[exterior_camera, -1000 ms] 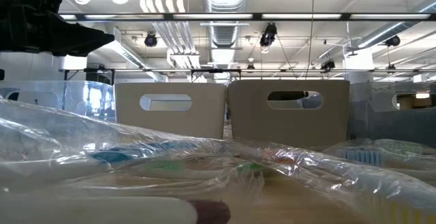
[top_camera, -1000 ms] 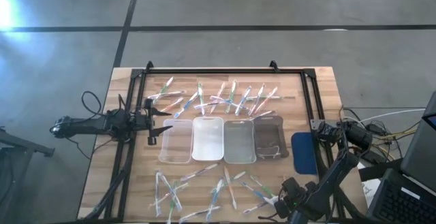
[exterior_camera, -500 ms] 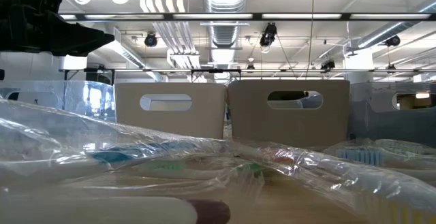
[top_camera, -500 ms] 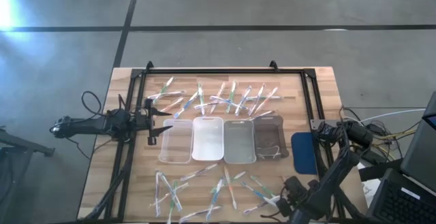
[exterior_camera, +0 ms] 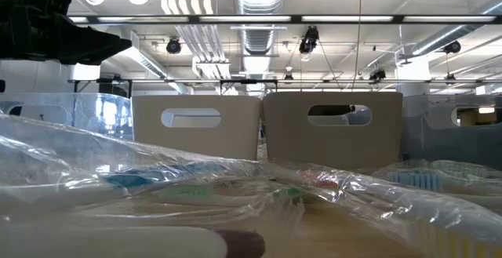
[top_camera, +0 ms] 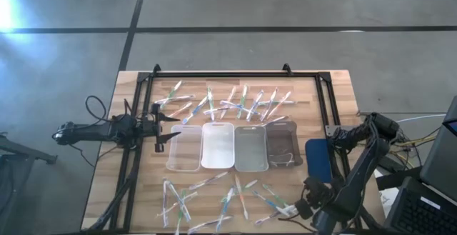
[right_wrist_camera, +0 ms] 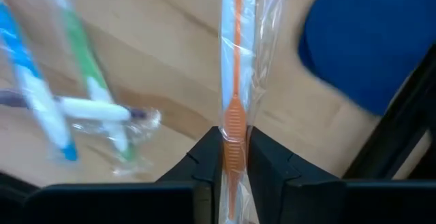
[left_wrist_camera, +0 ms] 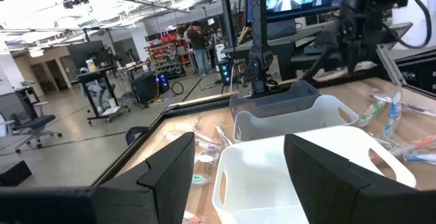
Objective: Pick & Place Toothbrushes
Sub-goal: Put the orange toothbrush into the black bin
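The right gripper [right_wrist_camera: 234,157] sits at the near right corner of the table [top_camera: 107,163], its two dark fingers [right_wrist_camera: 204,157] closed narrowly on a wrapped toothbrush with an orange handle [right_wrist_camera: 236,60]. The ribbed part of that handle lies between the pads; the rest of the brush extends straight out beyond the fingertips, over bare wood. To one side of the fingers lie further wrapped toothbrushes [right_wrist_camera: 75,98] with blue and green accents, crossing one another on the wood. To the other side is a blue pad [right_wrist_camera: 371,37]. The held brush is clear of the table surface.

The left gripper [left_wrist_camera: 235,166] waits at the left edge of the table, fingers spread wide and empty. Just ahead of them is a row of four trays [top_camera: 218,146], the nearest white in the wrist view.

In the high view, more loose toothbrushes [top_camera: 228,103] lie scattered beyond the trays, and another group [top_camera: 214,196] on the near side.
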You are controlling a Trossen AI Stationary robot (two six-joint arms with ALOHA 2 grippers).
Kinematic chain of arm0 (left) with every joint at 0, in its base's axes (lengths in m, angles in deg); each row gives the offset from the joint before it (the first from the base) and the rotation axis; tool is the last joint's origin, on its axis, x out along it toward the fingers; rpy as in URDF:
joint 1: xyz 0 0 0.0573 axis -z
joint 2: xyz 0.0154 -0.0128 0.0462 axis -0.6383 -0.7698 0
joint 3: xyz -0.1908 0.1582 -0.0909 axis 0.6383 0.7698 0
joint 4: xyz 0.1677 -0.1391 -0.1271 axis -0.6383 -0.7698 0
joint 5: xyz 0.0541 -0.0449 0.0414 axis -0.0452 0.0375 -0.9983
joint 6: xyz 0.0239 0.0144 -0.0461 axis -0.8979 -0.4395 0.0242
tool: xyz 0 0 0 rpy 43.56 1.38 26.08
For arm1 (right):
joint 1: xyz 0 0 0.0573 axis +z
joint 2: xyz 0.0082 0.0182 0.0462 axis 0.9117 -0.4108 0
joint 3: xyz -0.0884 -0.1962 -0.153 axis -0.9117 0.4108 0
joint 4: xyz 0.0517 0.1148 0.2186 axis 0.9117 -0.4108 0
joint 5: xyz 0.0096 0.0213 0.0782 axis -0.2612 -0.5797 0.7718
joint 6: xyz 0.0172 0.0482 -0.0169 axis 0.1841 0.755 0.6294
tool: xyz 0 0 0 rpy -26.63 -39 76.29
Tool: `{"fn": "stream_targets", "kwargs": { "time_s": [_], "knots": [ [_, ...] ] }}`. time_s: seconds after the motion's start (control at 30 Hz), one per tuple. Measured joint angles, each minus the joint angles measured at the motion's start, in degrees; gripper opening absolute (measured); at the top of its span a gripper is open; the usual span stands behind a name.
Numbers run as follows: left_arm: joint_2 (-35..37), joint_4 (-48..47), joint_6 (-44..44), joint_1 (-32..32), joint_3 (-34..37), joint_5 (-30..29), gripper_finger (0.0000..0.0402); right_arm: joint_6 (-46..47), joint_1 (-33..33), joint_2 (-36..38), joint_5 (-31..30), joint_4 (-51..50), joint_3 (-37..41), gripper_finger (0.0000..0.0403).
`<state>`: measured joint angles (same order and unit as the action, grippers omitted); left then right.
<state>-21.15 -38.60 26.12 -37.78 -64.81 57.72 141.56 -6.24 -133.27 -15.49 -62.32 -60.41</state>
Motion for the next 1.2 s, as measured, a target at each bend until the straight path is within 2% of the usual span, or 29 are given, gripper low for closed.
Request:
{"fn": "stream_targets", "kwargs": {
  "time_s": [0.2,0.47,0.73,0.97,1.2],
  "knots": [
    [0.0,0.0,0.0,0.0,0.0,0.0,0.0232,-2.4,-2.1,5.3,-5.4,-6.5,0.0,0.0043],
    [0.0,0.0,0.0,0.0,0.0,0.0,0.0232,-13.4,-9.0,11.5,-11.1,-8.3,0.1,0.0046],
    [0.0,0.0,0.0,0.0,0.0,0.0,0.0232,-28.2,-18.8,13.6,-12.4,-8.6,0.1,0.0039],
    [0.0,0.0,0.0,0.0,0.0,0.0,0.0232,-36.6,-25.6,14.6,-12.4,-8.5,0.1,0.0048],
    [0.0,0.0,0.0,0.0,0.0,0.0,0.0232,-43.5,-31.5,15.0,-12.4,-8.5,0.1,0.004]
  ]
}}
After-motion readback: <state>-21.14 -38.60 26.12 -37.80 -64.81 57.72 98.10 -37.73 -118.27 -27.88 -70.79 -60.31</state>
